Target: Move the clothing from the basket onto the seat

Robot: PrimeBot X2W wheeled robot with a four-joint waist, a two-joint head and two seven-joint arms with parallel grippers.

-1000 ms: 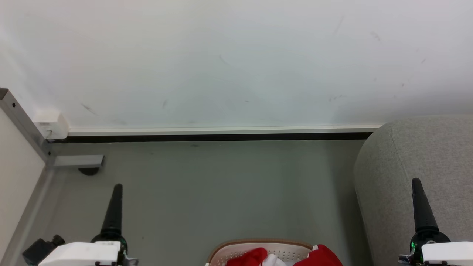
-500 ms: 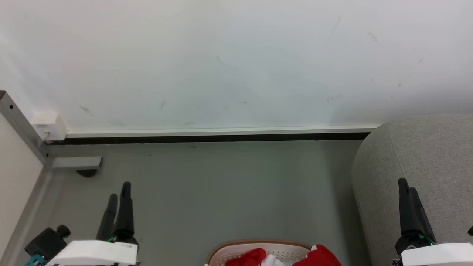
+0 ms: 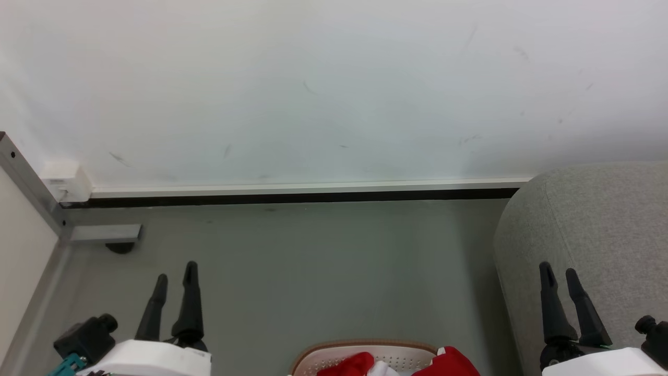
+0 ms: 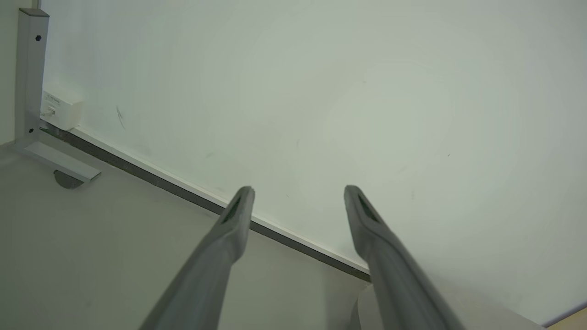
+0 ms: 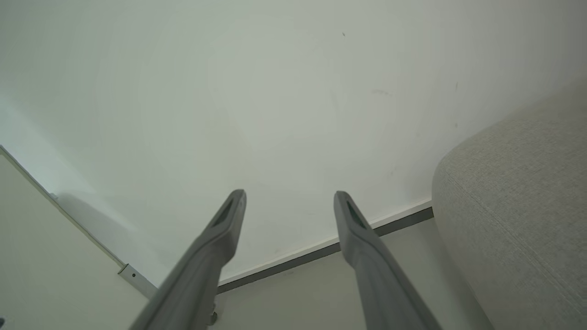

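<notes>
Red clothing (image 3: 454, 363) lies in the basket (image 3: 334, 345) — between left pincer (image 3: 176, 271) and right pincer (image 3: 557, 268), both spread, empty.

White perforated basket (image 3: 365, 343), tan-brown rim, sits at the head view's bottom edge, mostly cut off. Red clothing (image 3: 453, 362) with white trim lies bunched inside it, one fold over the right rim. Light grey upholstered seat (image 3: 600, 224), round-cornered, stands to its right.
</notes>
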